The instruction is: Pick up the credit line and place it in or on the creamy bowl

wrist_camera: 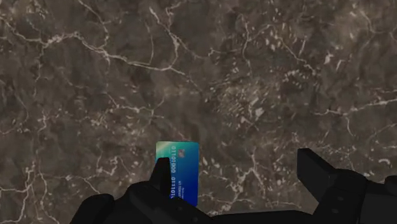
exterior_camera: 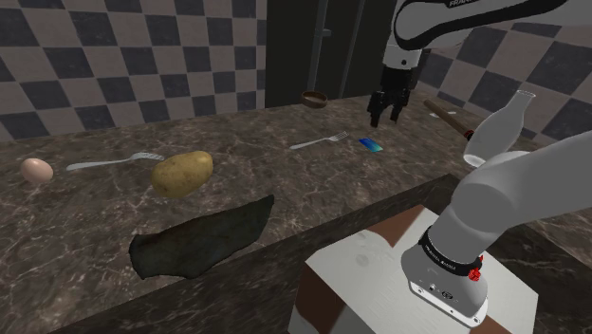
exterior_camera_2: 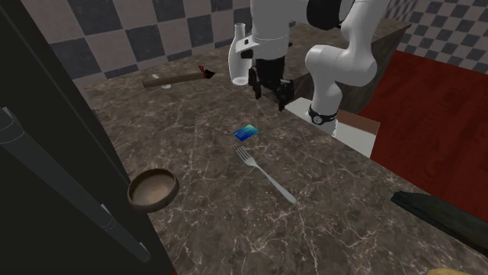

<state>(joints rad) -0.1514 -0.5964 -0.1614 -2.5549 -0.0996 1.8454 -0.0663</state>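
**Operator:** Where is the card, and what is the gripper doing?

**Spotter:** Your blue-green card [exterior_camera: 370, 144] lies flat on the dark marble counter [exterior_camera: 114, 213], right of centre in the shoulder view and just right of the fork's [exterior_camera: 320, 142] tines. The gripper [exterior_camera: 384, 116] hangs above it with its fingers spread, pinching nothing. From the wrist camera, one finger overlaps the card's long edge, so you are not centred on it.

**Operator:** How will it handle?

**Spotter:** I'd judge it light, thin, stiff and slick. Lying flat, it gives you almost no edge to bite. Straddle it across the narrow width, with a fingertip at each long edge, pressed down to the stone. Expect it to skate on that polished surface. Your bowl [exterior_camera: 314, 97], which looks brown here, sits at the upper centre of the shoulder view, well apart from the card.
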